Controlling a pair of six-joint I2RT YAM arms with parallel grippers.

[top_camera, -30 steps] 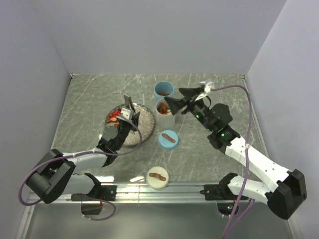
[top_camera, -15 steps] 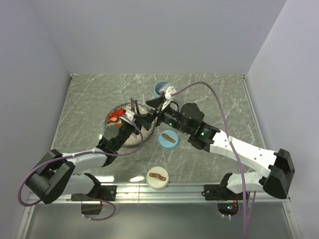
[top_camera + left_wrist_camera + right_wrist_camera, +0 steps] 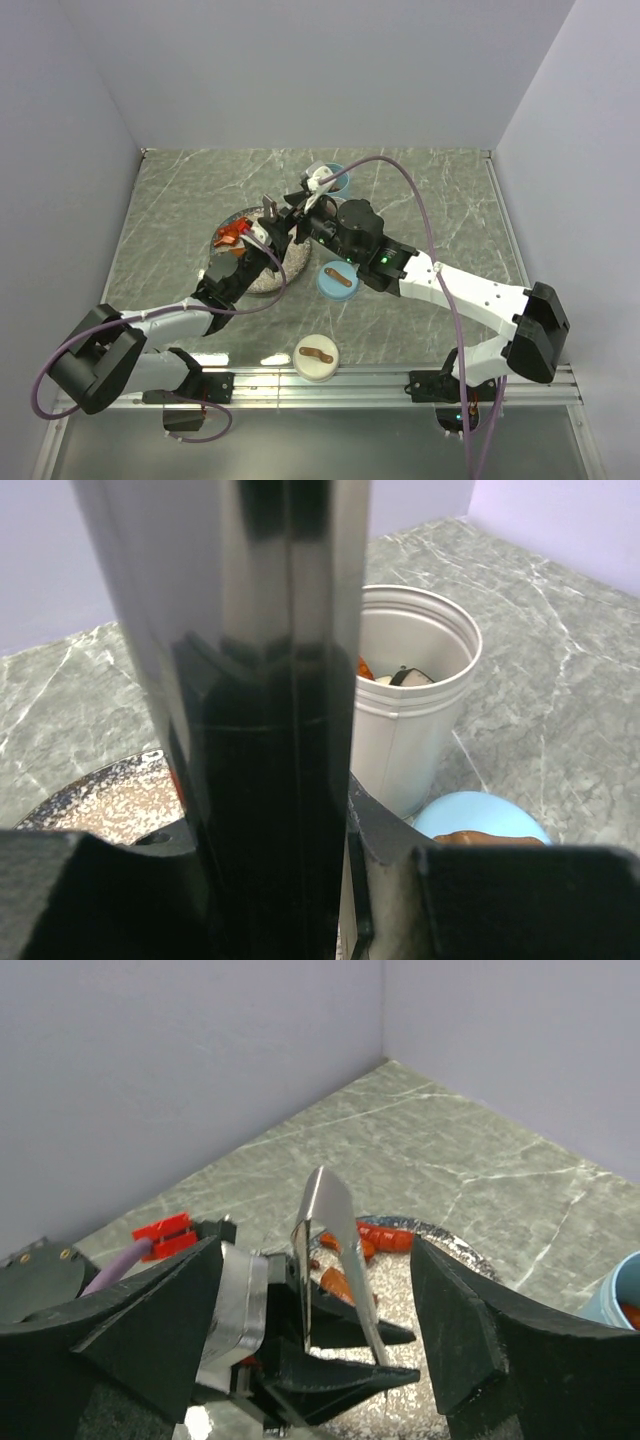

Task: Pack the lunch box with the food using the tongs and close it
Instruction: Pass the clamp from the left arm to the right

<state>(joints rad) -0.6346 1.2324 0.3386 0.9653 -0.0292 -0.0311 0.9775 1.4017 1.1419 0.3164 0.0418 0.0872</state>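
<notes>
The grey metal tongs (image 3: 328,1250) stand upright over the speckled plate (image 3: 262,278), and my left gripper (image 3: 260,240) is shut on their lower part. In the left wrist view the tongs (image 3: 262,680) fill the middle. My right gripper (image 3: 318,1252) is open, one finger on each side of the tongs' top end, not touching them. Orange food (image 3: 385,1237) lies on the plate behind the tongs. The lunch box's white round container (image 3: 415,705) holds several food pieces (image 3: 385,675); the right arm mostly hides it in the top view.
A blue cup (image 3: 333,175) stands behind the right wrist. A blue lid (image 3: 338,280) with a brown strip handle lies right of the plate, and a white lid (image 3: 316,357) lies near the front rail. The right arm (image 3: 420,275) stretches across the table's middle.
My right arm has swung left from the cups to over the plate and now straddles the tongs' top. Its jaws have narrowed slightly. The left gripper has kept its hold and tipped the tongs slightly to the right.
</notes>
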